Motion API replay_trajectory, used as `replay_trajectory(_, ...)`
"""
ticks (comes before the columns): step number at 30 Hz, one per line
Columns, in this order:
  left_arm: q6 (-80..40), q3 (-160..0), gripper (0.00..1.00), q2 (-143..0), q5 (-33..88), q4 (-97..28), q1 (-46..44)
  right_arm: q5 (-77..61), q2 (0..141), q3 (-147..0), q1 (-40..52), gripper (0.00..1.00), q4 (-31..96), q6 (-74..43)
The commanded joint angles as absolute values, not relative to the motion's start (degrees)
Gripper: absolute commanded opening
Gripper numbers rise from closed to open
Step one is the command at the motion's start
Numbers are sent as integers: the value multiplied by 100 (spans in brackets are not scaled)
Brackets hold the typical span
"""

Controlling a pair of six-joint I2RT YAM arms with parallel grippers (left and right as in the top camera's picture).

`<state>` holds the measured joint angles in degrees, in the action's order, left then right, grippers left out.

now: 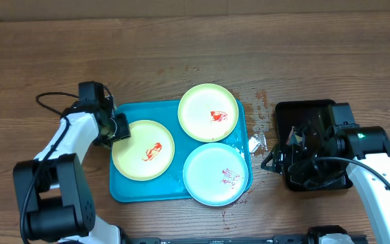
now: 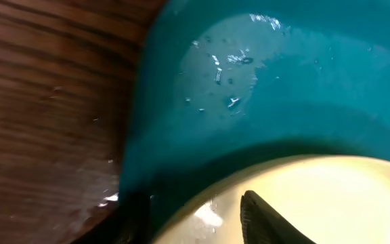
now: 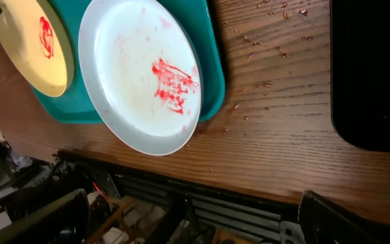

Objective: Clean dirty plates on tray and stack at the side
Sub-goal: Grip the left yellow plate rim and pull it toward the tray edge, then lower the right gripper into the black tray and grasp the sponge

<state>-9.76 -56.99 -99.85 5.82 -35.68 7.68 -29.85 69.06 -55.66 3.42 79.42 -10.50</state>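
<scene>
The turquoise tray (image 1: pixel 122 190) holds three plates, each smeared with red sauce. One yellow-green plate (image 1: pixel 143 150) lies at its left, another (image 1: pixel 208 112) at the top right, and the light-blue plate (image 1: pixel 215 174) at the bottom right, overhanging the rim. My left gripper (image 1: pixel 117 127) is closing at the left plate's edge. In the left wrist view its fingers (image 2: pixel 198 220) straddle the plate's rim (image 2: pixel 330 196), one over the plate, one over the tray (image 2: pixel 283 81). My right gripper (image 1: pixel 283 154) is open and empty above the black tray's left side; its fingers (image 3: pixel 191 220) are spread wide.
A black tray (image 1: pixel 310 115) sits right of the turquoise one. A small white patch of glare on wet wood lies between them. Droplets wet the wood (image 3: pixel 263 88) near the light-blue plate (image 3: pixel 141 74). The table's front edge is close below the tray.
</scene>
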Motion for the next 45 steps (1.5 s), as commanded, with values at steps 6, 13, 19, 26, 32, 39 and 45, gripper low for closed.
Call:
replay_trajectory(6,-766,-5798,19,-10114,624,-3542,784,-3122,6882,-5664,336,100,7961,-1052)
replay_trajectory(13,-770,-5798,17,-10114,624,-3575,784,-3122,6882,-5664,336,100,7961,-1052)
replay_trajectory(19,-768,-5798,47,-10114,770,-3673,784,-3122,6882,-5664,336,100,7876,-1052)
replay_trajectory(26,-768,-5798,43,-10114,891,-4051,784,-3120,6879,-5664,336,100,7769,-1050)
replay_trajectory(32,-773,-5798,4,-10114,1170,-4211,784,-3092,6882,-5664,336,100,7609,-1050)
replay_trajectory(39,-1347,-5798,4,-10114,1160,-4202,786,-3057,6882,-5664,336,100,7352,-1052)
replay_trajectory(45,-1448,-5798,4,-10114,1146,-4392,786,-3057,6882,-5664,336,100,7181,-1052)
